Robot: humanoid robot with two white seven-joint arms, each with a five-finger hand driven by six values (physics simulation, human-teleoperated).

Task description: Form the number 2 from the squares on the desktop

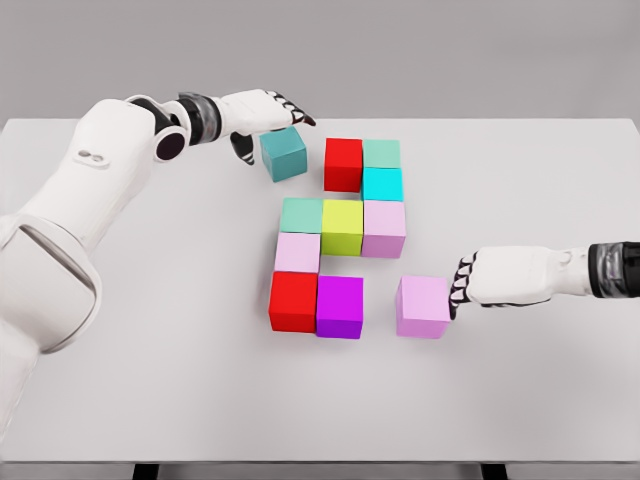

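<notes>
On the white table (520, 400) the cubes make an unfinished figure. In the far row stand a red cube (343, 163) and a green one (381, 153), with a cyan cube (382, 184) below it. In the middle row are a green, a yellow (342, 226) and a pink cube. Nearer are a pink, a red and a purple cube (339, 306).

The left hand (262, 112) holds a teal cube (284, 153) at far left, a little tilted, apart from the red cube. The right hand (500, 276) touches the right side of a loose pink cube (422, 306) with curled fingers.
</notes>
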